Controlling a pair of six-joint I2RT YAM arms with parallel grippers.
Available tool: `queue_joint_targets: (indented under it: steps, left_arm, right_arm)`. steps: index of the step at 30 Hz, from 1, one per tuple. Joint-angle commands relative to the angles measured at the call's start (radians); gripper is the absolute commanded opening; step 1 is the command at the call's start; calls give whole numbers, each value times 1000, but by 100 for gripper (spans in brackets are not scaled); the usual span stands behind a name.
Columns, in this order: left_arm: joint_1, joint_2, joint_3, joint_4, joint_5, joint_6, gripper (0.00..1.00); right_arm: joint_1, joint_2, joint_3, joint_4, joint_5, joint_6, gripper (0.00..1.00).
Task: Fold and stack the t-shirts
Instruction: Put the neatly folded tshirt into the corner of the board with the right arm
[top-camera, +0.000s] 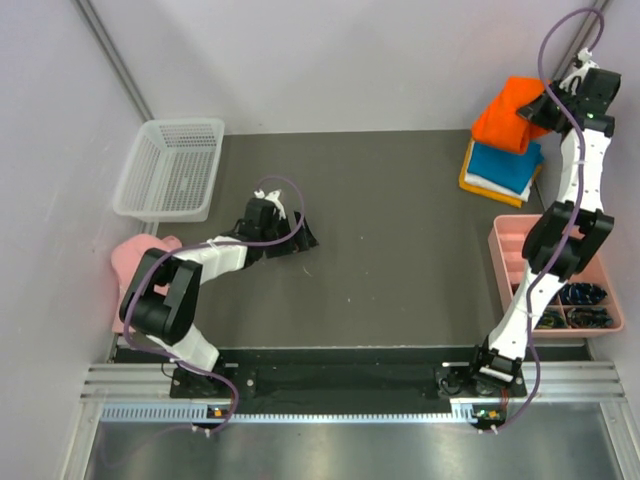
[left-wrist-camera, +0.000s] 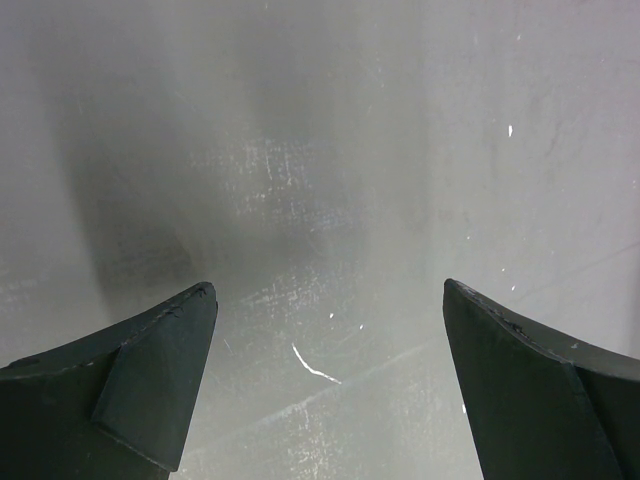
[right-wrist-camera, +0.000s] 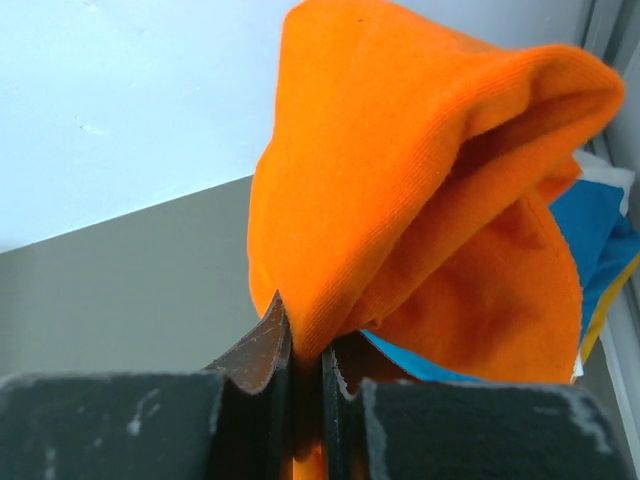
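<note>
Nearest us in the top view, a pink tray (top-camera: 497, 262) sits at the right edge of the dark table (top-camera: 400, 260) and a pink cloth (top-camera: 135, 255) at the left edge. Just past them, left of centre, the left gripper (top-camera: 298, 238) lies low over the table w/ jaws spread wide and nothing between. Its wrist cam shows only scuffed surface beyond the fingers (left-wrist-camera: 160, 370). Further back, upper left, is a white basket (top-camera: 170, 165).

Far upper right we see the folded stack: amber yellow t-shirt (top-camera: 466, 178) at btm, white t-shirt (top-camera: 484, 181) above, teal blue t-shirt (top-camera: 505, 163) on top. The right gripper (top-camera: 527, 110) is clamped tight on the orange t-shirt (top-camera: 505, 120), held bunched over the stack. In the R wrist view its soft, fine-ribbed fabric bulges into a hood-like pouch. We can't tell if it touches the stack.
</note>
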Motion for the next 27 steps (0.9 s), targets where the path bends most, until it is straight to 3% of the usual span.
queue_joint_targets:
  steps: [1, 12, 27]
  left_arm:
    - [-1, 4, 39, 37, 15, -1, 99]
    - [-1, 22, 50, 32, 21, 2, 99]
    - [-1, 36, 49, 31, 29, 5, 99]
  right_arm:
    - [-1, -28, 7, 71, -74, 8, 0]
    - [-30, -11, -74, 74, -77, 6, 0]
    - [-49, 67, -45, -31, 1, -26, 0]
